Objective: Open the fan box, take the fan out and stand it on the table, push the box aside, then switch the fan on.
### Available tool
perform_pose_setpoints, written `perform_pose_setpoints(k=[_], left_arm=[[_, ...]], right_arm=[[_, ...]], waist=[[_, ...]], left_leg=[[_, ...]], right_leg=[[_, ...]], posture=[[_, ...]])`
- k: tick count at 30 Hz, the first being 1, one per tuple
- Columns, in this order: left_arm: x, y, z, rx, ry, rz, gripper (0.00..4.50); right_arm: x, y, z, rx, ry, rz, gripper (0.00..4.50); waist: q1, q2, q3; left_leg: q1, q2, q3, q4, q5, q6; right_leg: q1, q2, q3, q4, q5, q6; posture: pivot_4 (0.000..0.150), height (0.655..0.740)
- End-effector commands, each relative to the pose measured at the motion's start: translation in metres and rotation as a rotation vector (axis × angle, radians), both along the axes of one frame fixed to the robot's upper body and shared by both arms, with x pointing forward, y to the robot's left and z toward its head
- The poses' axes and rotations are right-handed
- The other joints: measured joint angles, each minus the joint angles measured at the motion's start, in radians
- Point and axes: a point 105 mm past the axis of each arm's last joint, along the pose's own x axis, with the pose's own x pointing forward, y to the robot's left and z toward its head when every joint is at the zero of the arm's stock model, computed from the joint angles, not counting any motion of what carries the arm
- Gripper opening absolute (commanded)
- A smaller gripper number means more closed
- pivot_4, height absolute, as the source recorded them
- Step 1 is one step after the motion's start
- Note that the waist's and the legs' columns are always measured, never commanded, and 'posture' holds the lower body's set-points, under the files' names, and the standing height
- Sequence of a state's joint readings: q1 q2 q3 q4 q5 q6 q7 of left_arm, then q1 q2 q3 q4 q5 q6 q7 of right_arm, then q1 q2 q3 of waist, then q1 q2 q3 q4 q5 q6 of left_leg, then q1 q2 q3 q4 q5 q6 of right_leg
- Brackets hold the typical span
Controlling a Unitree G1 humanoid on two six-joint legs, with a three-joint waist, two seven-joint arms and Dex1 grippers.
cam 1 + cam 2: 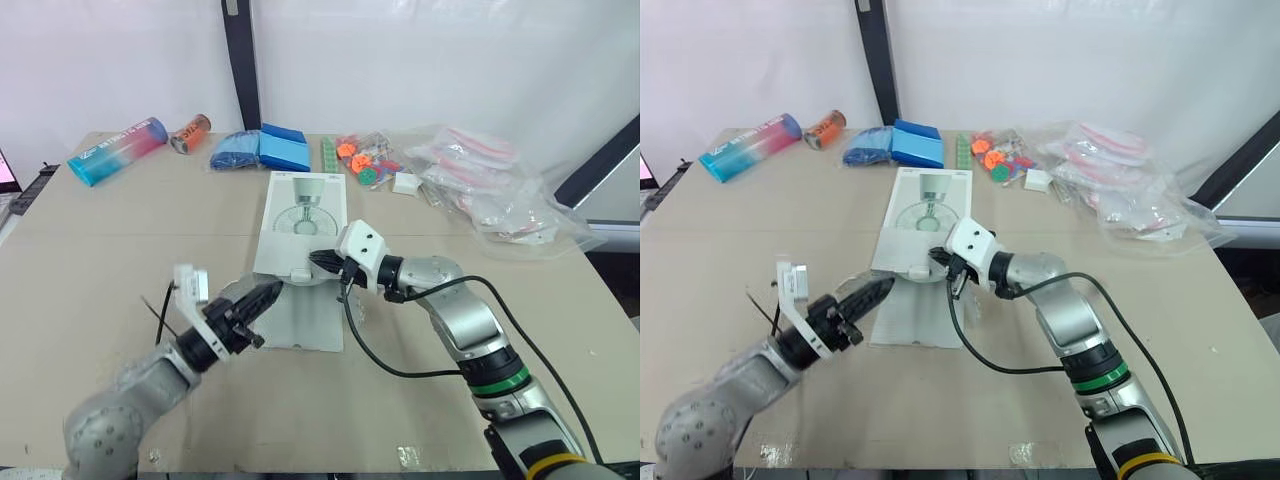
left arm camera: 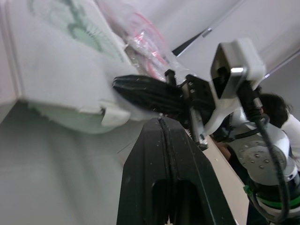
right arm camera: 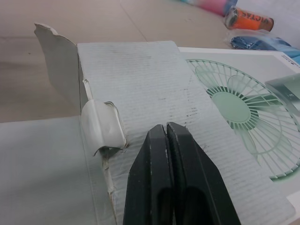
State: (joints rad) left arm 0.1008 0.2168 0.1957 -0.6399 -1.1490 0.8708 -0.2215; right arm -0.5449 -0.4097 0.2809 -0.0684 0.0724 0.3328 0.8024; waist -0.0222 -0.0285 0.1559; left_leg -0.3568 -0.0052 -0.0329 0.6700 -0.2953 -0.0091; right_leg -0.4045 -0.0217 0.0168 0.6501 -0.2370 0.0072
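Left eye view shows the flat white cardboard fan box [image 1: 300, 215], printed with a pale green fan, lying at the centre of the frame on the beige table [image 1: 120, 250]. Its long axis runs away from the camera. The box's near end flap [image 1: 305, 322] is folded open and lies flat on the tabletop just below centre. The left gripper [image 1: 268, 293] comes in from the lower left with its two black fingers pressed together, the tips at the left corner of the box's open near end. The right gripper [image 1: 325, 262] reaches in from the lower right, jaws likewise together, its tip at the near edge of the box top. In the right wrist view those closed fingers [image 3: 159, 154] lie over the ribbed white cardboard, close to a curled strip of white tape [image 3: 104, 127] at the torn edge. The two grippers are near each other but apart. Along the upper part of the frame lie a pink-and-blue cylinder [image 1: 118, 150], an orange can [image 1: 190, 132], blue plastic packets [image 1: 262, 148], small orange and green toys [image 1: 360, 160] and a heap of clear plastic bags [image 1: 500, 190].
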Motion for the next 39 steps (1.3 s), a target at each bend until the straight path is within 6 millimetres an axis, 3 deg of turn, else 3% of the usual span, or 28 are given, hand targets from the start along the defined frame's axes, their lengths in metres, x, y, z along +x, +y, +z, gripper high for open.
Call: perform_pose_setpoints(k=[1, 4, 10, 15, 25, 39], left_arm=[[-0.004, 0.001, -0.008, -0.019, 0.011, 0.047, 0.00], [0.000, 0.000, -0.012, -0.103, 0.041, 0.089, 0.00], [0.009, -0.017, -0.023, -0.262, 0.128, 0.094, 1.83], [0.020, -0.020, -0.034, -0.321, 0.180, 0.150, 3.59], [0.027, -0.034, -0.041, -0.314, 0.201, 0.098, 3.59], [0.038, -0.032, -0.052, -0.266, 0.225, 0.140, 3.59]], right_arm=[[-0.003, 0.004, -0.009, -0.032, 0.033, 0.032, 0.06], [-0.005, 0.004, -0.011, -0.043, 0.041, 0.044, 0.06], [-0.006, -0.001, -0.011, -0.067, 0.051, 0.055, 0.00], [-0.006, -0.005, -0.011, -0.083, 0.054, 0.058, 0.00], [-0.007, -0.005, -0.010, -0.088, 0.050, 0.062, 0.00], [-0.010, -0.005, -0.013, -0.093, 0.051, 0.062, 0.00]], waist=[[0.000, 0.000, 0.000], [0.001, 0.000, 0.000], [0.001, 0.000, 0.000], [0.001, 0.000, 0.000], [0.001, 0.000, 0.000], [0.001, 0.000, 0.000]], left_leg=[[0.000, 0.000, 0.000, 0.000, 0.000, 0.000], [0.000, 0.000, 0.000, 0.000, 0.000, 0.000], [0.000, 0.000, 0.000, 0.000, 0.000, 0.000], [0.000, 0.000, 0.000, 0.000, 0.000, 0.001], [-0.001, -0.001, 0.000, 0.000, 0.000, 0.001], [-0.001, -0.001, -0.001, 0.000, 0.000, 0.001]], right_leg=[[0.000, 0.000, 0.000, 0.000, 0.000, 0.000], [0.000, 0.000, 0.000, 0.000, 0.000, 0.000], [0.001, 0.000, 0.000, -0.001, -0.001, 0.001], [0.001, 0.000, 0.000, -0.001, -0.001, 0.001], [0.001, 0.001, 0.000, -0.001, -0.001, 0.002], [0.001, 0.001, 0.000, -0.002, -0.001, 0.002]], posture=[[0.150, 0.7400], [0.150, 0.7400], [0.150, 0.7400], [0.150, 0.7400], [0.150, 0.7400], [0.150, 0.7400]])
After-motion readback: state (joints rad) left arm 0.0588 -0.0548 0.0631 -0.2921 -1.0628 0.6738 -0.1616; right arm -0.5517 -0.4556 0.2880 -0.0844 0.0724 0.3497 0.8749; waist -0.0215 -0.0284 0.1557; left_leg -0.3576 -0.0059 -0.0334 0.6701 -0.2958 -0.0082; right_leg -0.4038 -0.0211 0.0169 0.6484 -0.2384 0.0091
